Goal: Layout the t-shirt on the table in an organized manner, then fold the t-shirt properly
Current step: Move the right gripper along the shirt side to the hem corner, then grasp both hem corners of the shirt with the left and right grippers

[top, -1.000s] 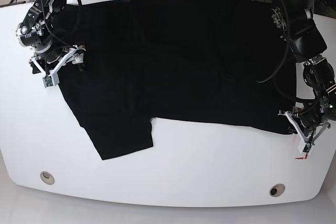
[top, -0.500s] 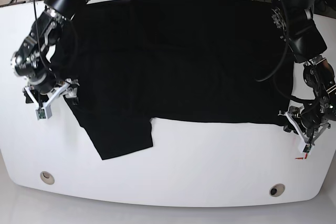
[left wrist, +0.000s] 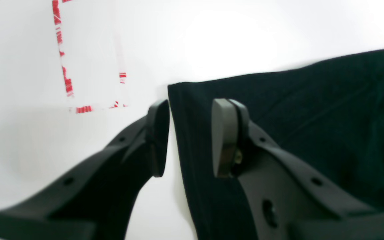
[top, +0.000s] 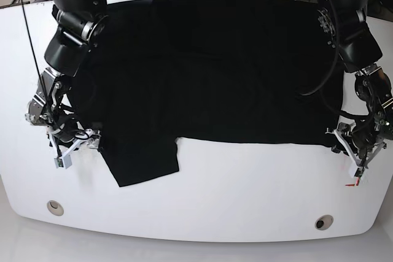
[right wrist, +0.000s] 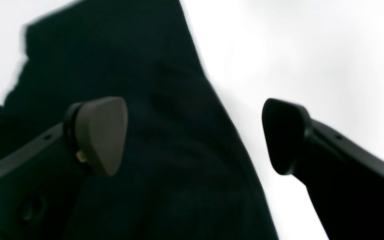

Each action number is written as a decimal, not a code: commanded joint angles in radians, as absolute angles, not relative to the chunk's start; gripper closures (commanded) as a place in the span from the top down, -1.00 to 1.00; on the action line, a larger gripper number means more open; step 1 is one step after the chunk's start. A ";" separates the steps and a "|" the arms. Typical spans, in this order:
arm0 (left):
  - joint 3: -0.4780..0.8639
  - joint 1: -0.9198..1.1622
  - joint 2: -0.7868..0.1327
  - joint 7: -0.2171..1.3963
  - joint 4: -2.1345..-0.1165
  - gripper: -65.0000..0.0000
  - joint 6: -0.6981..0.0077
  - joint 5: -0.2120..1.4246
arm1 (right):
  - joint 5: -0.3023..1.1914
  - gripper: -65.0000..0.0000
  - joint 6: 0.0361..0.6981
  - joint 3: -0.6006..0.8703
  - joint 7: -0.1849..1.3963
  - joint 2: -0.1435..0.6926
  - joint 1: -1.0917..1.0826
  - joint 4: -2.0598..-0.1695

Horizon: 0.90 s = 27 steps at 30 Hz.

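**Both grippers at the t-shirt's near corners**

Left wrist view: the left gripper stands with its jaws narrowly parted, straddling the straight edge of the black t-shirt. One finger sits over bare white table, the other over the cloth; nothing is pinched between the pads. The shirt's corner lies just beyond the fingertips. On the far left of this view is a broken red tape rectangle, apart from the cloth.

Right wrist view: the picture is blurred. The right gripper has its jaws spread wide. The grey pad is over the t-shirt, while the dark finger is over bare table, with the sleeve's edge running between them. Whether either finger touches the cloth, I cannot tell.

Base view: the t-shirt lies spread flat across the far half of the table, one short sleeve jutting toward the near left. The right gripper is at the left side of that sleeve. The left gripper is at the shirt's near right corner, with a bit of red tape just nearer. Two round grey grommets sit near the front edge.
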<state>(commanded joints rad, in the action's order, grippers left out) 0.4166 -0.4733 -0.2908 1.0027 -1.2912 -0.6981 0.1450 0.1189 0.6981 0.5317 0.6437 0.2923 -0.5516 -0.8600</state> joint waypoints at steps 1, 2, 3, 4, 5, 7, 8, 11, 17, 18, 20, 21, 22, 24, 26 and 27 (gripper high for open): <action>0.417 -0.464 -0.292 1.003 -1.294 -0.38 -0.698 0.148 | 0.119 0.90 0.698 0.526 0.619 0.297 -0.558 -0.823; 0.417 -0.458 -0.292 1.003 -1.297 -0.38 -0.698 0.148 | 0.119 0.90 0.698 0.518 0.602 0.300 -0.561 -0.794; 0.417 -0.455 -0.292 1.003 -1.297 -0.38 -0.698 0.148 | 0.119 0.90 0.698 0.513 0.593 0.305 -0.562 -0.779; 0.417 -0.455 -0.292 1.003 -1.297 -0.38 -0.698 0.150 | 0.119 0.90 0.698 0.509 0.582 0.306 -0.564 -0.765; 0.417 -0.456 -0.292 1.003 -1.297 -0.38 -0.698 0.150 | 0.119 0.90 0.698 0.503 0.570 0.306 -0.564 -0.754; 0.417 -0.456 -0.292 1.003 -1.297 -0.38 -0.698 0.150 | 0.119 0.90 0.698 0.490 0.561 0.305 -0.562 -0.751; 0.417 -0.456 -0.292 1.003 -1.297 -0.38 -0.698 0.150 | 0.119 0.90 0.698 0.486 0.558 0.305 -0.561 -0.746; 0.417 -0.456 -0.292 1.003 -1.297 -0.38 -0.698 0.150 | 0.119 0.89 0.698 0.486 0.558 0.302 -0.559 -0.736; 0.418 -0.455 -0.292 1.003 -1.296 -0.38 -0.698 0.145 | 0.120 0.86 0.698 0.486 0.559 0.283 -0.558 -0.734; 0.420 -0.450 -0.292 1.001 -1.294 -0.38 -0.698 0.145 | 0.120 0.79 0.698 0.486 0.559 0.282 -0.558 -0.734; 0.420 -0.447 -0.292 1.000 -1.293 -0.38 -0.698 0.145 | 0.120 0.61 0.698 0.486 0.559 0.282 -0.558 -0.734; 0.420 -0.446 -0.294 1.000 -1.291 -0.38 -0.698 0.145 | 0.120 0.47 0.698 0.486 0.559 0.277 -0.558 -0.734; 0.420 -0.444 -0.295 1.000 -1.291 -0.38 -0.698 0.145 | 0.120 0.37 0.698 0.486 0.559 0.272 -0.558 -0.734; 0.421 -0.443 -0.308 0.989 -1.291 -0.38 -0.698 0.145 | 0.120 0.00 0.698 0.484 0.559 0.268 -0.558 -0.736; 0.421 -0.430 -0.312 0.955 -1.288 -0.38 -0.698 0.143 | 0.119 -0.48 0.698 0.484 0.559 0.265 -0.558 -0.736; 0.421 -0.420 -0.314 0.940 -1.288 -0.38 -0.698 0.143 | 0.117 -0.60 0.698 0.484 0.559 0.263 -0.558 -0.736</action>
